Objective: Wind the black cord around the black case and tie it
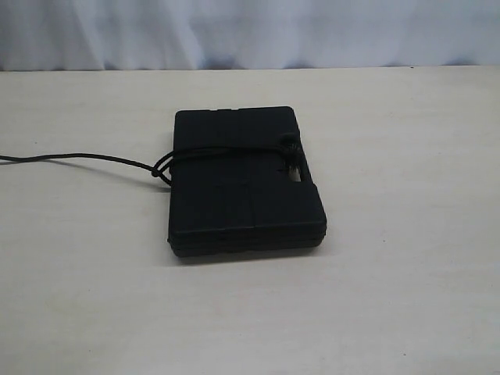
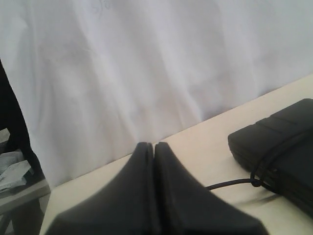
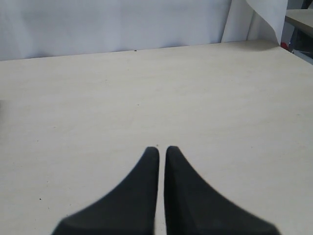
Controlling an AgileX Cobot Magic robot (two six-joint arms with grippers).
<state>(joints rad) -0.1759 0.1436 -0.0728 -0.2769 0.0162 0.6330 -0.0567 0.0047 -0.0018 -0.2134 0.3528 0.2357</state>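
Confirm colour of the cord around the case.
Black cord, same as the case; clearest in the exterior view.

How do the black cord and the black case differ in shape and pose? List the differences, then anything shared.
The black cord is long and thin; the black case is broad, flat and rectangular. The cord loops and bends; the case has straight edges. The cord trails out of the exterior view; the case lies wholly in it. Both are black and rest on the table.
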